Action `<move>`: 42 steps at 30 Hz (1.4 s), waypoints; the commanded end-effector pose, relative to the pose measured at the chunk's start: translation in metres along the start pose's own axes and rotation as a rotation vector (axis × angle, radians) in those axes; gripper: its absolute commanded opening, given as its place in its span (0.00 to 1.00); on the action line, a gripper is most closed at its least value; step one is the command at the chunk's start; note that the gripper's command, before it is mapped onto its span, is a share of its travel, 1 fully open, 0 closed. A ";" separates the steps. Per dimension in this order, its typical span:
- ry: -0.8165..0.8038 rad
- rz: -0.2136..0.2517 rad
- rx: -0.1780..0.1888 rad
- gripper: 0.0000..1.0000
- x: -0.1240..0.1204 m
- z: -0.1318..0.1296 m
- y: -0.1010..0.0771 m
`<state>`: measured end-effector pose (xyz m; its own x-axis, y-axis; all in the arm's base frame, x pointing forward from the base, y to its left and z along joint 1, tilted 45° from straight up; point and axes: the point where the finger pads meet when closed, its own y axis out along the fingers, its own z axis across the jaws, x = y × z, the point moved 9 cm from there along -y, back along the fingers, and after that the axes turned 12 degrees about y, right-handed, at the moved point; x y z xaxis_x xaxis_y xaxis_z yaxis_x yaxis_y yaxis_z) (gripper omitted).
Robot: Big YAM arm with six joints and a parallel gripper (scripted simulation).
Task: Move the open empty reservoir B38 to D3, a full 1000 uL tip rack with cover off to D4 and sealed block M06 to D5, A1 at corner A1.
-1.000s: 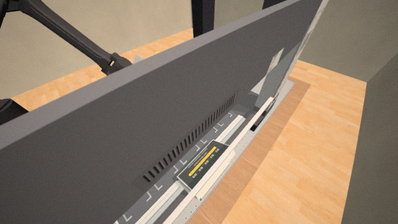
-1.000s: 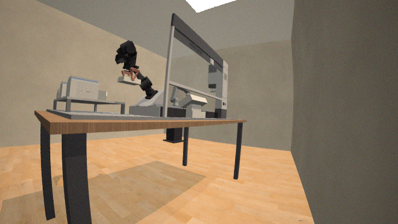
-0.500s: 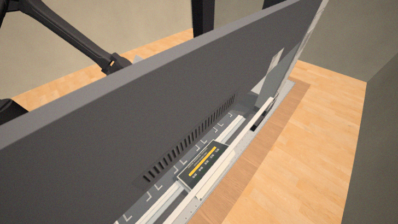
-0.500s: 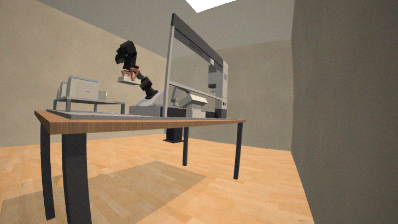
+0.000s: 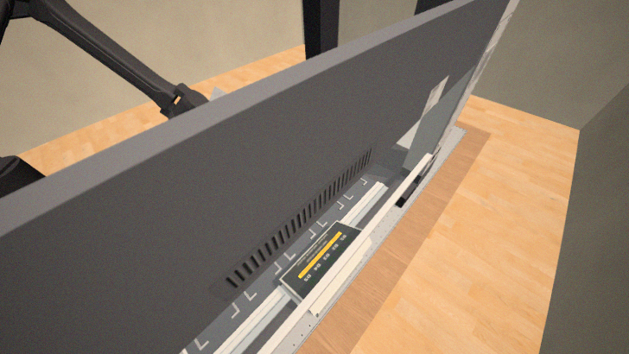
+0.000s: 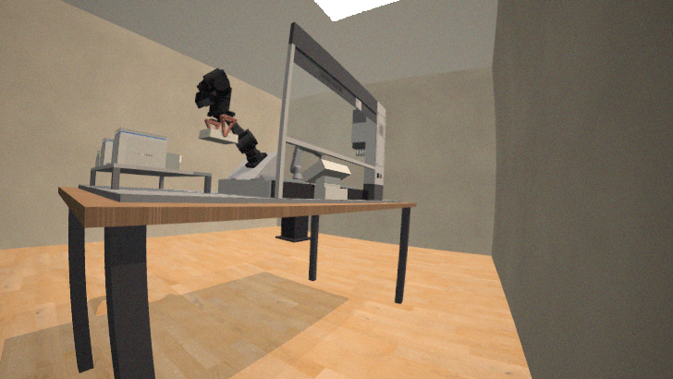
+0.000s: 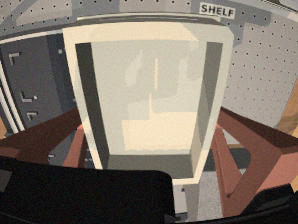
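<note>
My gripper (image 6: 218, 133) (image 7: 149, 110) is shut on a white, open one-well reservoir (image 6: 215, 136) (image 7: 145, 75), one reddish finger on each long side. Its well faces up towards the wrist camera and looks empty; no ID label can be read. It hangs in the air beside the instrument's clear front, above the height of the stand. Part of the deck (image 7: 32, 75) with its corner brackets shows at the left of the wrist view. In the top view deck brackets (image 5: 250, 295) show below the dark hood. The tip rack, the block M06 and the READY key cannot be made out.
White boxes (image 6: 140, 150) with blue bands stand on a raised grey stand (image 6: 190, 173) at the left. The instrument's upright frame (image 6: 284, 117) and dark hood (image 5: 219, 154) stand beside the arm. A display (image 5: 320, 255) lists D1 to D5. A SHELF label (image 7: 217, 11) shows behind the reservoir.
</note>
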<state>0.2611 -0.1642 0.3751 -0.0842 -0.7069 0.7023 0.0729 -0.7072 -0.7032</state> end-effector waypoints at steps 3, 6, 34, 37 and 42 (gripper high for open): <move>-0.078 -0.025 0.052 0.00 0.017 0.006 -0.023; -0.138 -0.027 0.052 0.00 0.017 0.006 -0.024; -0.618 -0.039 0.046 0.00 0.017 0.006 -0.024; -0.678 -0.040 0.045 0.00 0.017 0.006 -0.024; -0.768 -0.042 0.044 0.00 0.017 0.006 -0.024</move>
<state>0.2611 -0.1642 0.3751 0.5856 -0.5404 0.6042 0.0728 -0.7073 -0.7032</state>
